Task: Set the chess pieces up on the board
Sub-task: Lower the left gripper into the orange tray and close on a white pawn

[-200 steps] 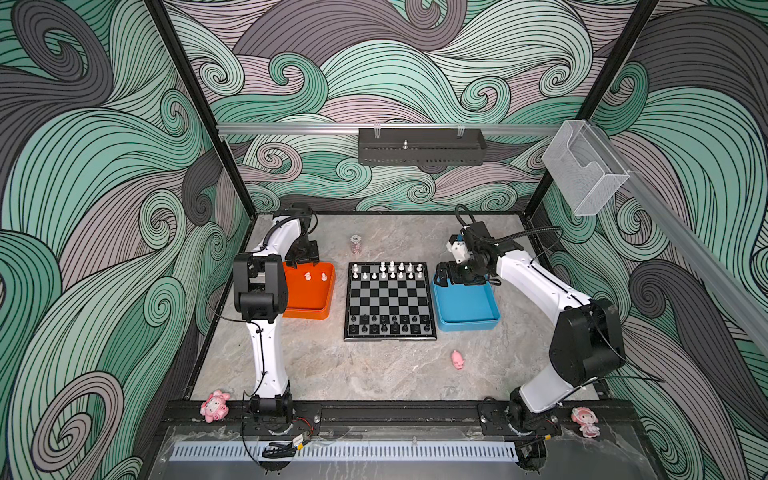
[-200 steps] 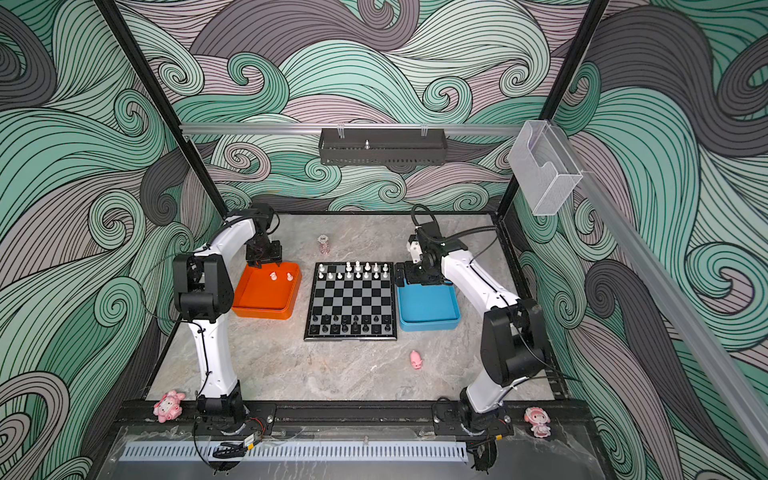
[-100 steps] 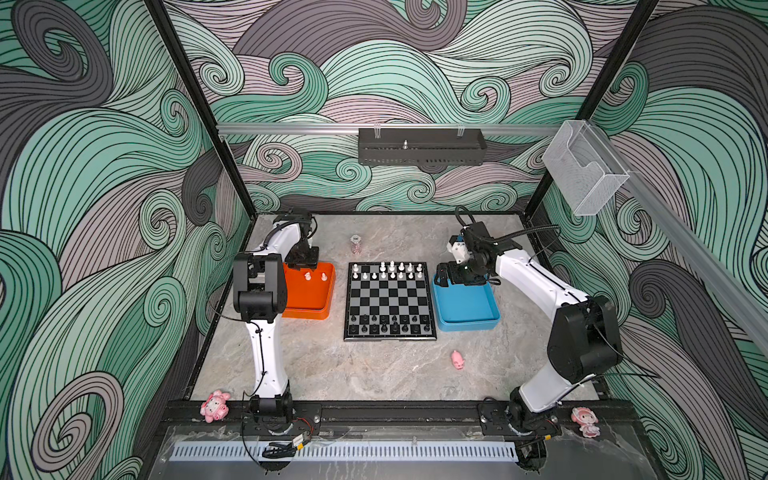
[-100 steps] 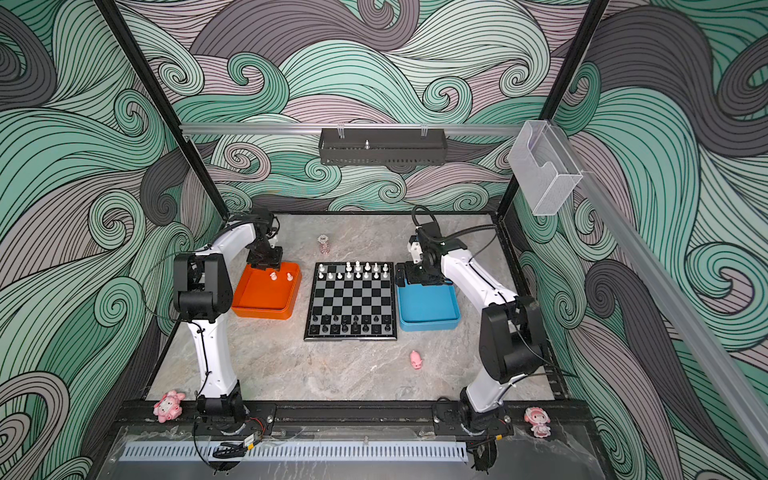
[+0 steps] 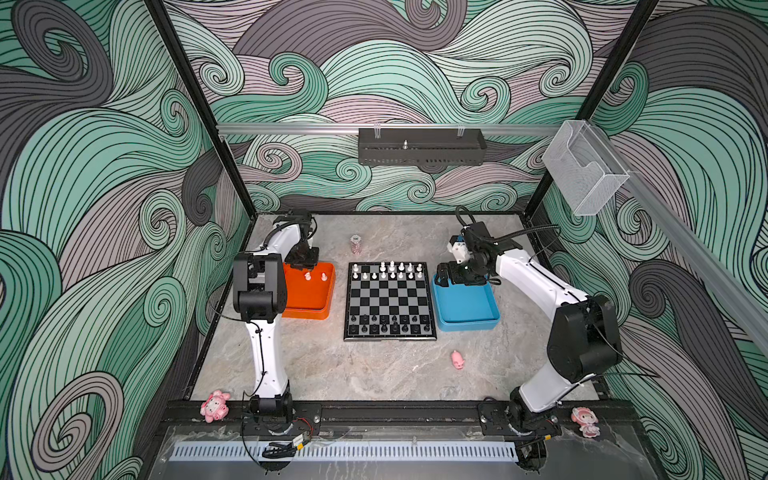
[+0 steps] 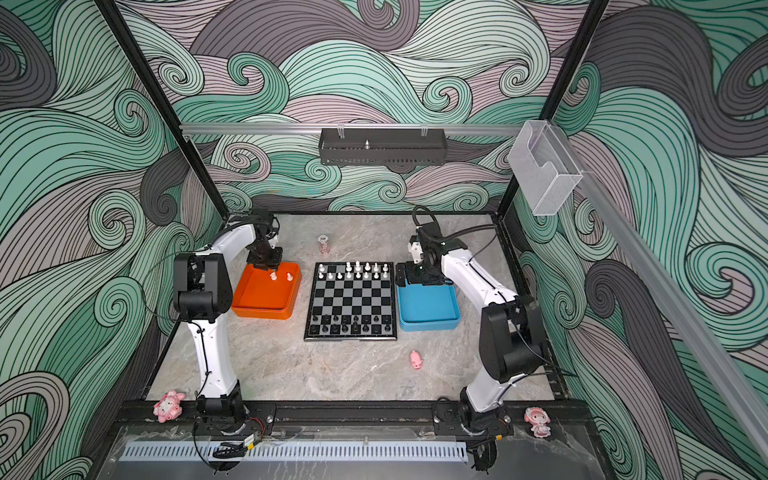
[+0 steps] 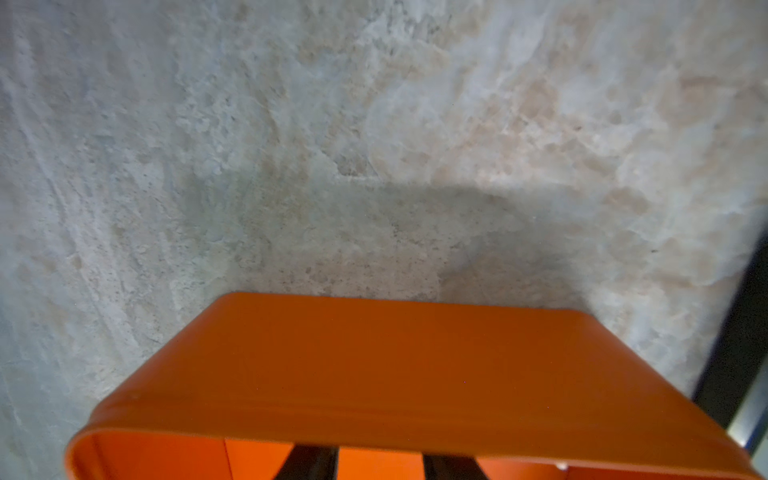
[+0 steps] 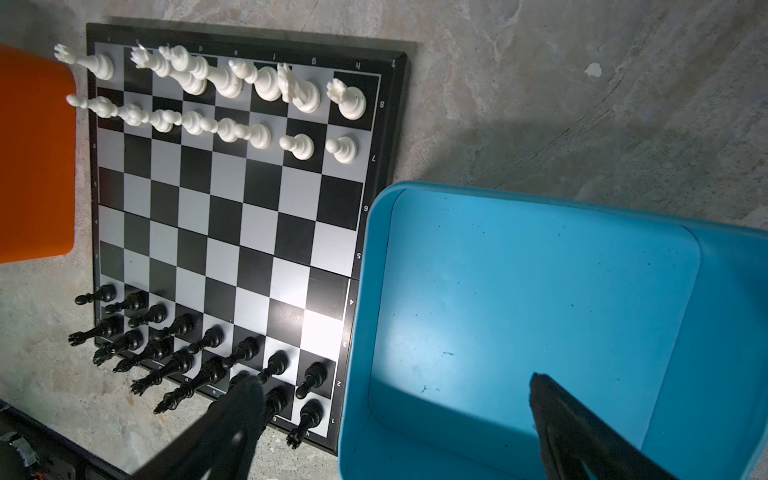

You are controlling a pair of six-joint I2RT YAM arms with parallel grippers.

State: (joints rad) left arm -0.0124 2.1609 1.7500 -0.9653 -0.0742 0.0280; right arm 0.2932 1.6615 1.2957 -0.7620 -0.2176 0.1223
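At the far wall of the orange tray [image 5: 309, 301]: your left fingers [image 7: 309, 463], tips only in the wrist view; part open, but whether gripping or empty could not be told. Change noted: they had sunk slightly toward the tray, likely a pickup under way. Two white pieces [image 5: 308, 276] stood just beside them, not yet placed. Your right fingers [image 8: 237, 415]: spread wide, holding nothing, unmoved over the blue tray [image 8: 540, 291], which showed no pieces. Between the trays on the desk [image 5: 332, 374], the board [image 5: 390, 299]: black pieces [image 8: 199, 365] filled the near ranks, white ranks nearly full.
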